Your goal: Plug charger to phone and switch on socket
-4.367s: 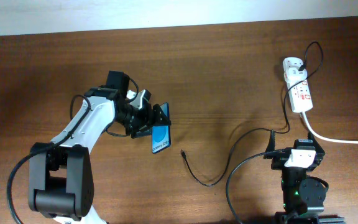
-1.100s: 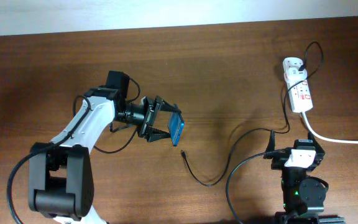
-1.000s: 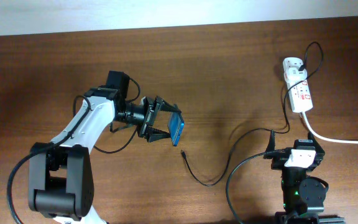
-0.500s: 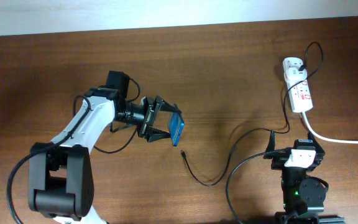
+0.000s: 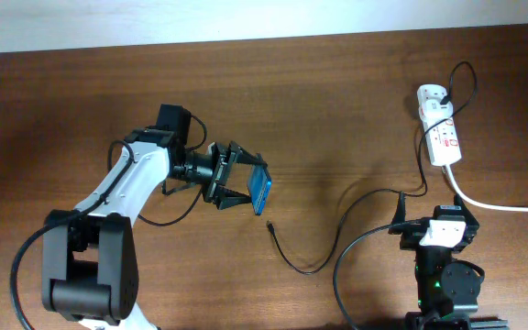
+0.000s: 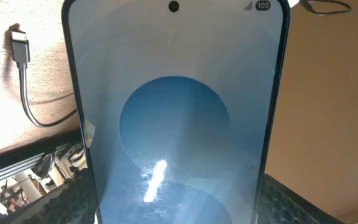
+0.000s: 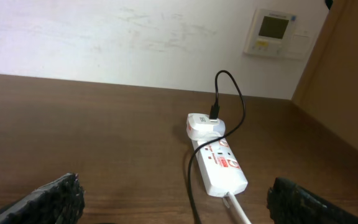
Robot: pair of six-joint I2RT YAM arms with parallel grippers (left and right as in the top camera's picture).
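Observation:
My left gripper (image 5: 238, 178) is shut on the phone (image 5: 260, 188) and holds it tilted on edge above the table. In the left wrist view the phone's blue screen (image 6: 176, 106) fills the frame, with a finger (image 6: 48, 205) at each lower corner. The charger cable (image 5: 312, 266) lies on the table. Its connector tip (image 5: 270, 226) is just below the phone and also shows in the left wrist view (image 6: 18, 46). Its plug (image 5: 434, 96) sits in the white socket strip (image 5: 439, 124), also seen in the right wrist view (image 7: 216, 158). My right gripper (image 5: 441, 229) is open and empty at the near right.
The strip's thick white cord (image 5: 493, 203) runs off the right edge. The charger cable loops past the right gripper's fingertips. A wall panel (image 7: 275, 31) hangs behind the table's far edge.
Since 4.4 s ago my left gripper has turned and shifted the phone slightly to the right. Nothing has moved over the last second. The right arm is still.

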